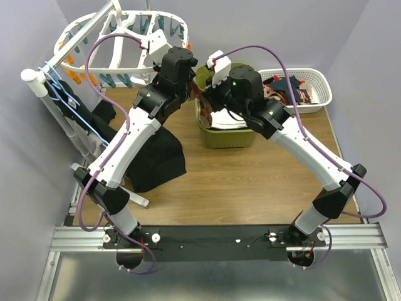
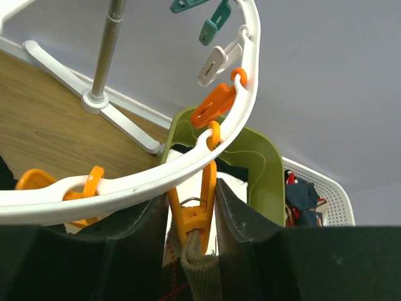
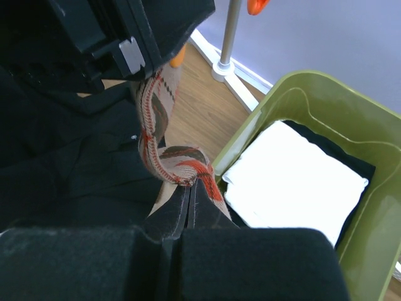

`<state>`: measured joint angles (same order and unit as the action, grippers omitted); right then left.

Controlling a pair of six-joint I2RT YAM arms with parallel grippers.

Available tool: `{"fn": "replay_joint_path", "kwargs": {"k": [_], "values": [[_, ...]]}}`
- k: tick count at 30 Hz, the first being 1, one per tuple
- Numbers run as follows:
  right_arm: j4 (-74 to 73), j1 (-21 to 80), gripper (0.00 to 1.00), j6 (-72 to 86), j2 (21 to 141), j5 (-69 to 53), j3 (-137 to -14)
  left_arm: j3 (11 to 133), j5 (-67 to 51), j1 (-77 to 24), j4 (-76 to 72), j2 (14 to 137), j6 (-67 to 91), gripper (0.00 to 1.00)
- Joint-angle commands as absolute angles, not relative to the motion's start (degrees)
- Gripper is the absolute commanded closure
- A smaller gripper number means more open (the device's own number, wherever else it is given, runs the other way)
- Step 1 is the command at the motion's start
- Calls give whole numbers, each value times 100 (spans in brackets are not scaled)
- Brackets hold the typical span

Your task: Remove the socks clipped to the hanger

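The white hanger [image 1: 135,37] hangs at the back left with teal and orange clips. In the left wrist view its rim [image 2: 125,188] crosses above my left gripper [image 2: 192,210], whose fingers press both sides of an orange clip [image 2: 195,216]. That clip still bites the cuff of a beige sock [image 2: 202,269]. My right gripper [image 3: 189,202] is shut on the same beige sock [image 3: 156,138], with its orange and black argyle pattern, lower down and twisted. In the top view both grippers, the left [image 1: 188,75] and the right [image 1: 210,88], meet beside the hanger's right end.
A green bin [image 1: 229,139] holding folded white cloth [image 3: 294,175] stands just right of the grippers. A white mesh basket [image 1: 313,94] with socks sits at the back right. A black garment [image 1: 156,160] hangs by the left arm. The stand's pole [image 3: 229,31] and feet are behind.
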<state>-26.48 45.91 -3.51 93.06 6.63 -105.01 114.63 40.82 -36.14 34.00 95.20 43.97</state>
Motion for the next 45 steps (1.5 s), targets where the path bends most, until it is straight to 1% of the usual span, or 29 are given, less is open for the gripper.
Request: {"fn": "replay_joint_path", "kwargs": {"k": [1, 2, 4, 6, 7, 11, 16, 19, 22, 25, 26, 27, 28, 29, 31, 32, 34, 35, 37, 38, 41, 42, 44, 45], "values": [[-2514, 4667, 99, -475, 9035, 966, -10345, 11593, 4438, -3630, 3314, 9510, 4175, 67], [-2496, 4667, 99, -475, 9009, 993, -10301, 11593, 4430, -3639, 3296, 9492, 4157, 74], [-2418, 4667, 99, -440, 8930, 1107, -10152, 11584, 4421, -3630, 3261, 9466, 4105, 81], [-2399, 4667, 99, -369, 8895, 1291, -10073, 11575, 4412, -3630, 3226, 9440, 4087, 95], [-2408, 4676, 99, -360, 8903, 1362, -10055, 11566, 4403, -3630, 3226, 9431, 4087, 100], [-2496, 4658, 99, -308, 9026, 1643, -10090, 11540, 4377, -3639, 3147, 9369, 4008, 100], [-2671, 4606, 99, -211, 9202, 2469, -10099, 11514, 4394, -3630, 3094, 9325, 3938, 100], [-2725, 4465, 99, -88, 9194, 2444, -10020, 11496, 4447, -3630, 3059, 9299, 3902, 100], [-2532, 4456, 99, -18, 8965, 2408, -9686, 11514, 4465, -3621, 3024, 9299, 3832, 100], [-2575, 4237, 99, 325, 8921, 2356, -9659, 11374, 4360, -3621, 2892, 9229, 3727, 100], [-2610, 4010, 99, 360, 8938, 2295, -9703, 11303, 4316, -3630, 2831, 9159, 3692, 100], [-2663, 3869, 99, 447, 8947, 2233, -9747, 11216, 4194, -3630, 2700, 9106, 3665, 98], [-2715, 3737, 99, 492, 8965, 2111, -9860, 11067, 4123, -3621, 2629, 9062, 3587, 90], [-2716, 3448, 99, 492, 8974, 2040, -9905, 10978, 4052, -3621, 2541, 8931, 3551, 74], [-2707, 3122, 99, 492, 9017, 1803, -10106, 10707, 3806, -3621, 2286, 8790, 3507, 61], [-2707, 2772, 99, 492, 9096, 1732, -10212, 10627, 3579, -3612, 2207, 8641, 3463, 52], [-2751, 2419, 99, 501, 9228, 1539, -10423, 10416, 3358, -3604, 1961, 8500, 3419, 45], [-2794, 2078, 99, 501, 9420, 1477, -10746, 10363, 3244, -3595, 1890, 8377, 3384, 38], [-2839, 1759, 99, 519, 9605, 1285, -11055, 10214, 2919, -3595, 1750, 8262, 3358, 31], [-2830, 1505, 99, 527, 9702, 1248, -11318, 10152, 2805, -3586, 1697, 8140, 3323, 30], [-2716, 1057, 99, 554, 10141, 1169, -11697, 9801, 2304, -3577, 1416, 7824, 3165, 30], [-2725, 950, 99, 580, 10447, 1178, -12029, 9661, 1902, -3577, 1154, 7735, 3112, 29], [-2707, 661, 99, 606, 10748, 1221, -12286, 9256, 1496, -3525, 924, 7464, 3076, 30], [-2681, 555, 99, 650, 10914, 1222, -12470, 9116, 981, -3507, 688, 7375, 3059, 29]]}}
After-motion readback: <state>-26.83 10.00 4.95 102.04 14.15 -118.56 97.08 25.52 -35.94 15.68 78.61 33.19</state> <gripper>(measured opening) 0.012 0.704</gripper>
